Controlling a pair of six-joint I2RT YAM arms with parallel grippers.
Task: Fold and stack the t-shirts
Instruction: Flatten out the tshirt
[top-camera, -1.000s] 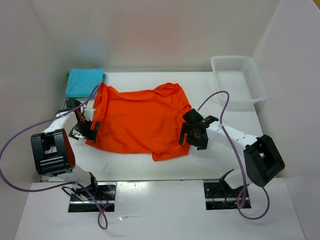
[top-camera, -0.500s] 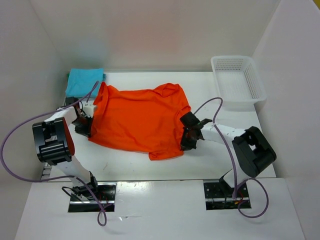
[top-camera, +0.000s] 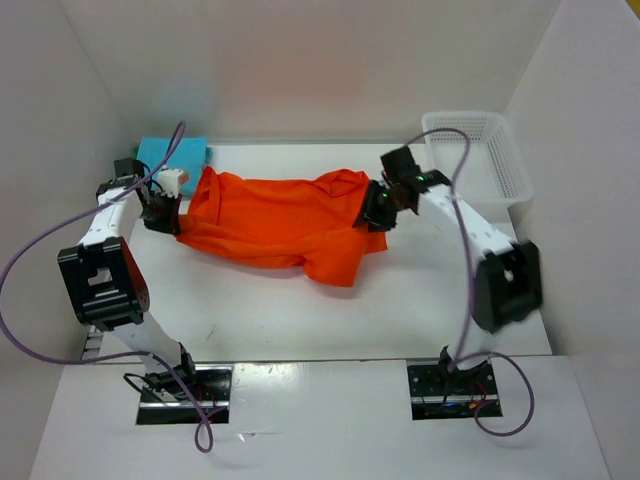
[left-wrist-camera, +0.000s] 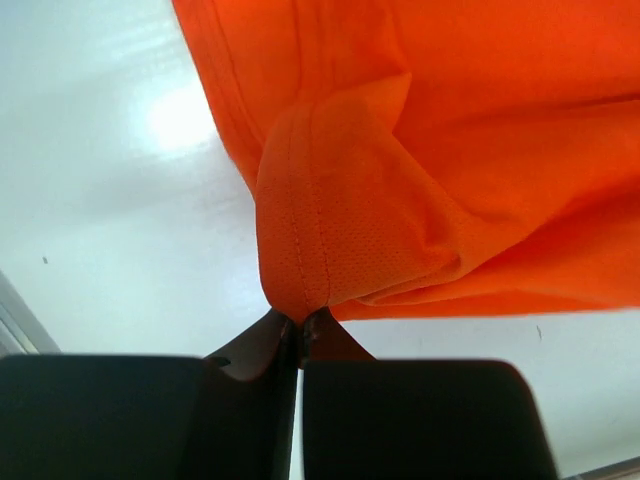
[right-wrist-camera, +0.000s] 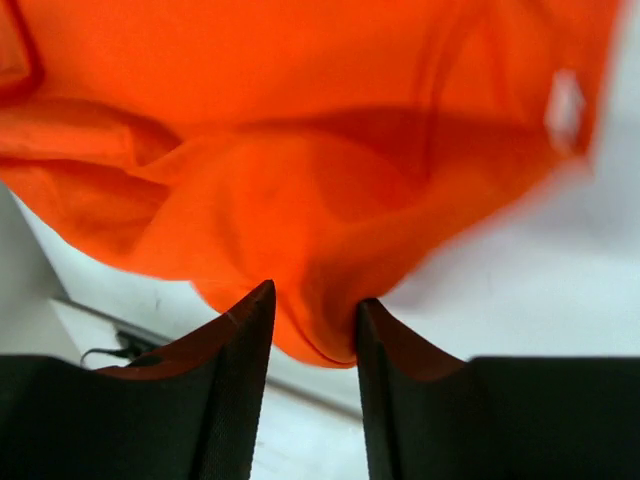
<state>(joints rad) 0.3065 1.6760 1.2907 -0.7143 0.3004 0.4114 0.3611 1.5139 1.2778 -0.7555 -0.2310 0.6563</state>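
The orange-red t-shirt (top-camera: 270, 215) hangs stretched between both grippers over the back half of the table, its lower right part drooping to the surface. My left gripper (top-camera: 165, 215) is shut on the shirt's left hem; in the left wrist view the seamed edge (left-wrist-camera: 300, 250) is pinched at the fingertips (left-wrist-camera: 300, 318). My right gripper (top-camera: 378, 208) is opening and letting go of the shirt's right side. In the right wrist view its jaws (right-wrist-camera: 316, 295) stand a little apart with the orange cloth (right-wrist-camera: 300, 150) loose between them. A folded turquoise-blue t-shirt (top-camera: 160, 150) lies in the back left corner.
A white mesh basket (top-camera: 510, 165) stands at the back right, close behind the right arm. White walls enclose the table on three sides. Purple cables loop off both arms.
Both grippers closed on the orange-red shirt's near corners and carried them up and toward the back. The shirt went from lying flat to being bunched into a narrower band.
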